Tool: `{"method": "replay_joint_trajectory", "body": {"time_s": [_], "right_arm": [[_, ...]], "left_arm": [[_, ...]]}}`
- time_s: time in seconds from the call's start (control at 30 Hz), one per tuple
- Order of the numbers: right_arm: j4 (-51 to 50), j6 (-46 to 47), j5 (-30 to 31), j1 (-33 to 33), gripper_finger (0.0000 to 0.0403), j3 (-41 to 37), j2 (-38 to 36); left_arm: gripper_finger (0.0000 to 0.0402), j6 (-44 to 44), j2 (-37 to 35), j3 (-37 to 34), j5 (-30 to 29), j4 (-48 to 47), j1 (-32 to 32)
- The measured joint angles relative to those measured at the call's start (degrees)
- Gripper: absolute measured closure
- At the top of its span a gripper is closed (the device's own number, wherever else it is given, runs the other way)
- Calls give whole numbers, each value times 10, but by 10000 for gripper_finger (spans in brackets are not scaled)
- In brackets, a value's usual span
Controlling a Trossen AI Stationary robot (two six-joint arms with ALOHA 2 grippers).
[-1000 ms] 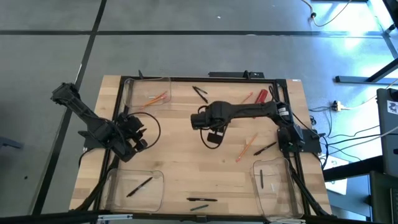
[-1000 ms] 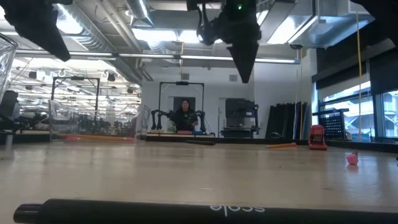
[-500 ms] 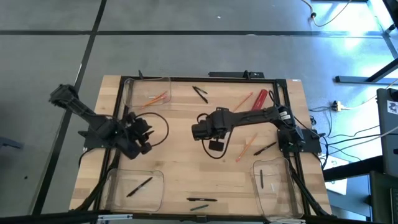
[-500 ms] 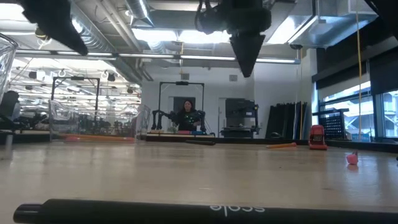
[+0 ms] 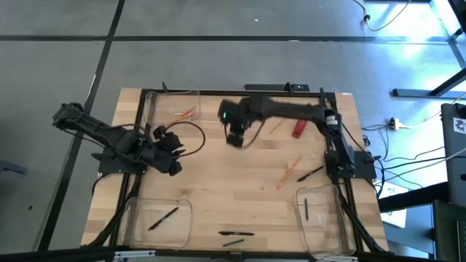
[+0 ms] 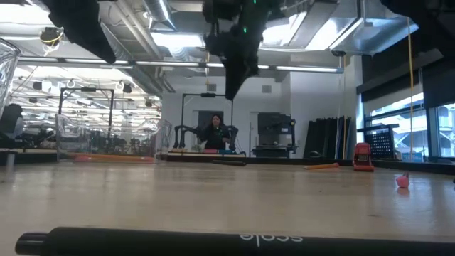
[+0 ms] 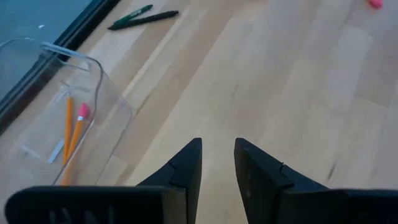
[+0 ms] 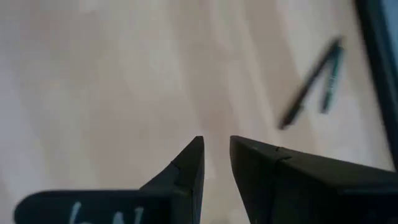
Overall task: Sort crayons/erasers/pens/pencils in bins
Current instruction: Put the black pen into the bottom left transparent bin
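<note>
- The right pincer [image 5: 234, 136] has swung from mid-surface toward twelve o'clock; the left pincer [image 5: 173, 145] has edged inward from nine o'clock.
- Both pincers' fingers stand slightly parted, empty, above the surface [image 5: 218, 196].
- Two pens [image 8: 314, 81] lie near the right pincer; pencils [image 7: 71, 134] rest in a bin [image 7: 93, 87] beside the left.

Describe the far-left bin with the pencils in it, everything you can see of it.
The far-left bin is a clear plastic tub with rounded corners, sitting upright and open-topped at the table's far left corner. Two orange pencils lie flat and close together on its floor; the left wrist view shows a pink eraser end on one. Neither pincer touches it: the left pincer is nearer the table's middle, its fingers slightly apart and empty.
</note>
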Motion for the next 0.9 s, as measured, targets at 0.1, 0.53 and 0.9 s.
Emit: {"method": "replay_joint_trajectory", "body": {"time_s": [0.1, 0.53, 0.9], "right_arm": [[2, 9, -7, -42, 322, 0, 0], [9, 32, -11, -111, 322, 0, 0], [30, 4, -27, -113, 309, 0, 2]], "left_arm": [[314, 0, -9, 0, 0, 1, 12], [314, 58, -17, 0, 3, 24, 82], [314, 127, -17, 0, 55, 35, 110]]}}
